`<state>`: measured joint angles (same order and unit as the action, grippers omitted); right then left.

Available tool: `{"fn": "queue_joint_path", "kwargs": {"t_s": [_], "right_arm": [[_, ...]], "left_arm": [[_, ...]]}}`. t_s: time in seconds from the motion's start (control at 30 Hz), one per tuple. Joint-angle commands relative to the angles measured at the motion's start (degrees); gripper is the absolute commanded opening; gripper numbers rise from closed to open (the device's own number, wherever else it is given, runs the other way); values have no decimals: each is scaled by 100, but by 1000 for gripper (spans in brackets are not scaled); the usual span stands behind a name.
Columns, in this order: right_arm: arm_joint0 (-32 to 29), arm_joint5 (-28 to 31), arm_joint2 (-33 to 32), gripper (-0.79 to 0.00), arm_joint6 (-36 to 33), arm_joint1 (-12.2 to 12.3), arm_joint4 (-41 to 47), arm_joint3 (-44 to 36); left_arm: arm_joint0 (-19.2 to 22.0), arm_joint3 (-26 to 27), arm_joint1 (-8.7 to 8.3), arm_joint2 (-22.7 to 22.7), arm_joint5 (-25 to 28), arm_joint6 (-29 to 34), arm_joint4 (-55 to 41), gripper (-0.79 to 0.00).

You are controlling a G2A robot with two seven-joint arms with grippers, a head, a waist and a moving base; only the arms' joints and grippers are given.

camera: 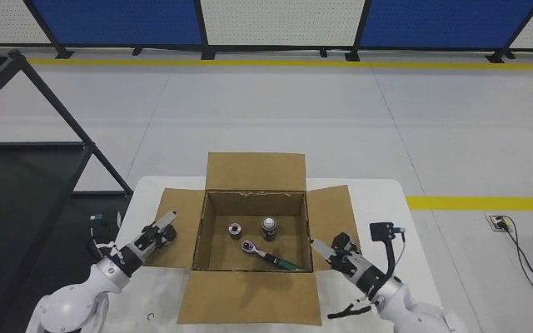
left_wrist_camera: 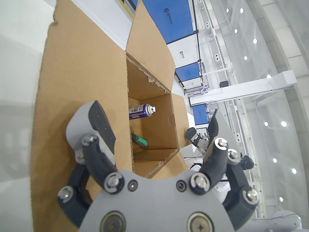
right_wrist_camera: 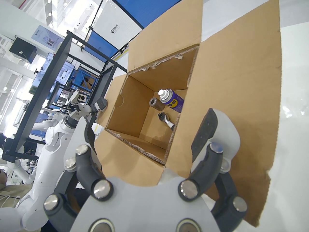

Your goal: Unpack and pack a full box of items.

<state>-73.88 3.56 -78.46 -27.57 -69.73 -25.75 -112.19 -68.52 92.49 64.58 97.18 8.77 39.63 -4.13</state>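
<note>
Left gripper (left_wrist_camera: 157, 119) and right gripper (right_wrist_camera: 147, 121) sit spread and empty, flanking the box (camera: 254, 171). In the right wrist view, its wall hides the handle of the ratchet (right_wrist_camera: 166, 119) and the base of the spray can (right_wrist_camera: 171, 98).

Box (camera: 256, 171): matt brown corrugated cardboard, cut edges rough and frayed. Spray can (camera: 269, 227): glossy printed metal, white plastic cap. Short cylinder (camera: 236, 228), at the can's 9 o'clock: dull bare metal. Ratchet (camera: 265, 255): bright polished metal head, green plastic grip. Table (camera: 379, 200): smooth white.

Printed labels mark the spray can (right_wrist_camera: 174, 101) and blue panels (right_wrist_camera: 164, 3).
</note>
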Motion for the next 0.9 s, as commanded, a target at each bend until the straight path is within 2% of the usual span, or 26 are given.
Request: {"fn": "queue_joint_path", "kwargs": {"t_s": [0.0, 0.2, 0.5, 0.7, 0.87], "right_arm": [[140, 7, 185, 0, -120, -8, -126, -61], [1136, -186, 1185, 0, -739, -105, -756, 214], [3039, -530, 2792, 0, -1469, -458, -1579, 1437], [3867, -1261, 3374, 0, -1369, -750, -1866, 2528], [4169, -1619, 3577, 0, -1219, -915, -2009, 3236]], "left_arm": [[-33, 19, -9, 72, 44, -46, -108, 0], [-226, 123, -33, 323, 235, -155, -460, 0], [-785, 413, -26, 713, 734, -346, -1398, 0], [-1142, 601, -29, 938, 968, -376, -1701, 0], [-1246, 661, -40, 1033, 1068, -297, -1876, 0]]}}
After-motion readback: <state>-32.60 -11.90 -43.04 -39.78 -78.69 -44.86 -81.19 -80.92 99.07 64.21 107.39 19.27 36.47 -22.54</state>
